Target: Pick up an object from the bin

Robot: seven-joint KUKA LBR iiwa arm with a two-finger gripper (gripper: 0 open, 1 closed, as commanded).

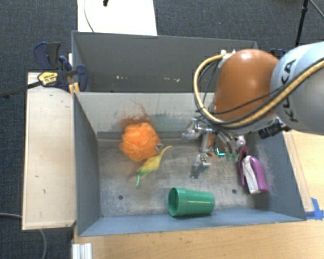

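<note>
The claw (198, 169) hangs over bare floor in the middle of the bin (89, 161); spread or pressed, I cannot tell. Nearest: green cup (190, 202) by the front edge, purple bottle (252, 172) along the right wall.

One each: orange pouf (139, 141), yellow toy (151, 163), green cup (191, 202), purple bottle (252, 173).
</note>
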